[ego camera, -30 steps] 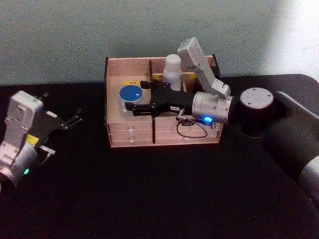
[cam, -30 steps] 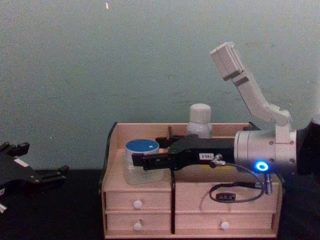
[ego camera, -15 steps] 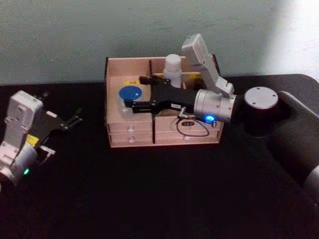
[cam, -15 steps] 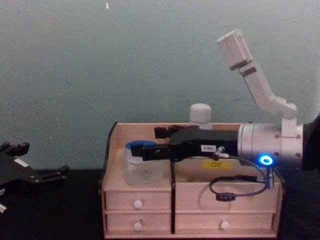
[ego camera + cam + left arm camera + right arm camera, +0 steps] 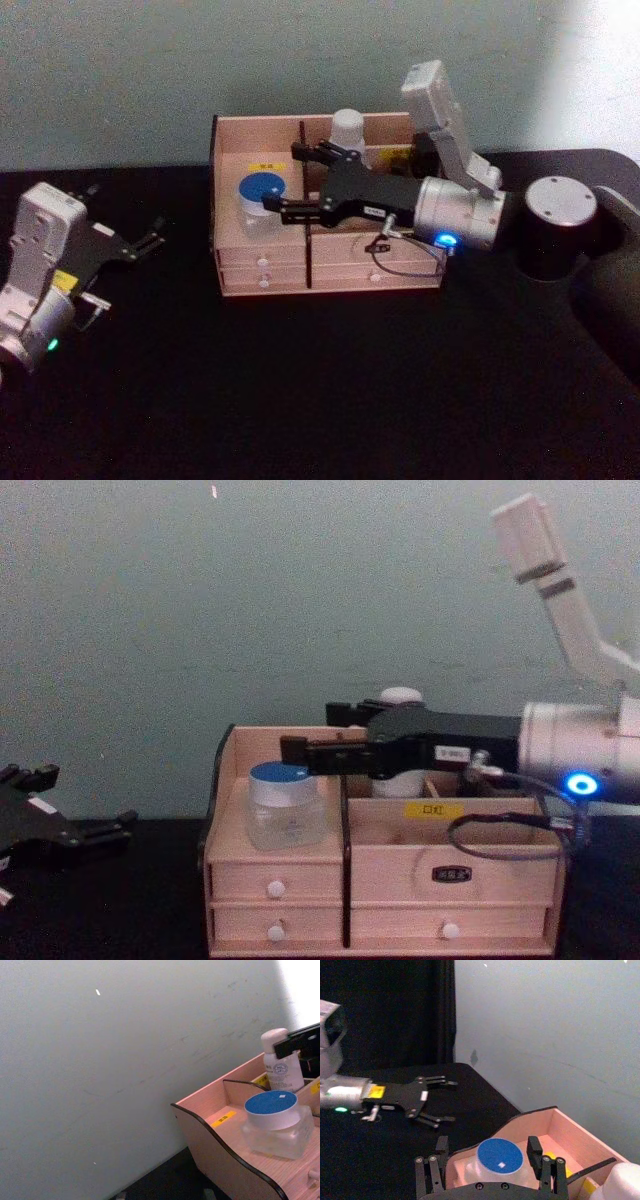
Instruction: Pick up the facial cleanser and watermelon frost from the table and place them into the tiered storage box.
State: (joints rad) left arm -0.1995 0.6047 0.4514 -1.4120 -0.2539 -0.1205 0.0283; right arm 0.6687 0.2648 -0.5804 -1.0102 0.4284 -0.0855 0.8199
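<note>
Looks like both items are already parked in the storage box (image 5: 325,262): the blue-lidded jar (image 5: 259,196) in the left compartment, the white bottle (image 5: 346,131) behind. Over the last second the right end effector (image 5: 297,190) has been pulled back and lifted, spread wide, nothing held. The left end effector (image 5: 140,246) is left idle over the desk (image 5: 320,400), also spread. Task's pretty much done.

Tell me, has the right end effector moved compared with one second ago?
Yes. The right end effector has pulled back toward the robot's right and risen, away from the blue-lidded clear jar, which sits in the light wooden tiered storage box.
</note>
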